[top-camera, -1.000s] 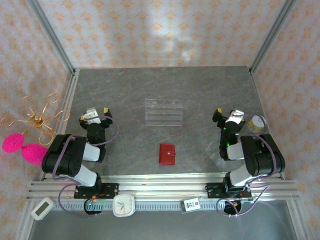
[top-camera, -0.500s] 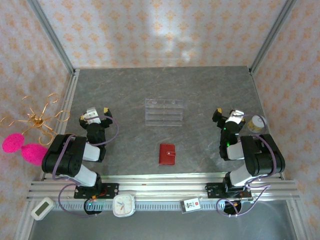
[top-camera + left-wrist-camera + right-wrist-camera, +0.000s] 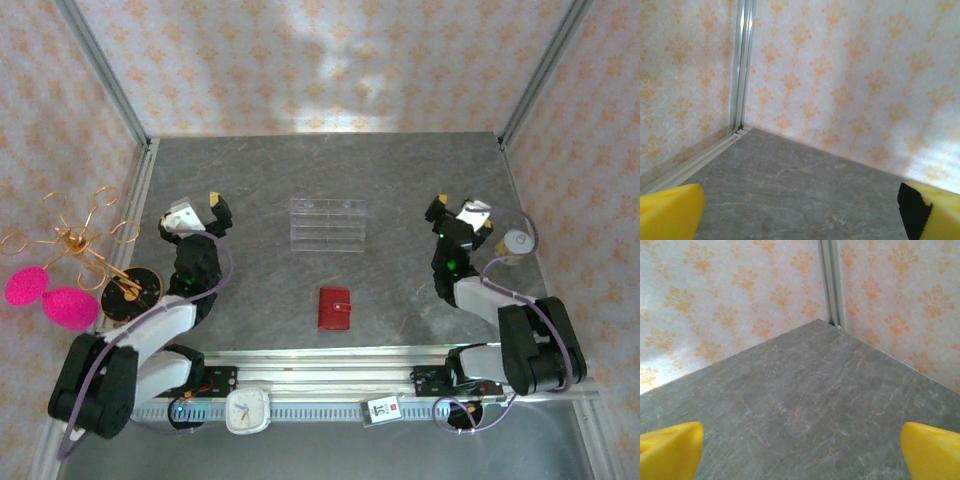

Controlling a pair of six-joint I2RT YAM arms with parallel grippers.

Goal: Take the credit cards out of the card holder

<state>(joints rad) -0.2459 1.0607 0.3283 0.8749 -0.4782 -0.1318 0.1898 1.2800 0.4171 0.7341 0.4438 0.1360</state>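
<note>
Red card holder lies closed at lower centre on the grey worktop, below the clear acrylic rack. Left end effector and right end effector gape wide, holding nothing, mid-left and mid-right.

Grey marble-look tabletop; orange-patterned wallpaper walls; aluminium corner posts.
</note>
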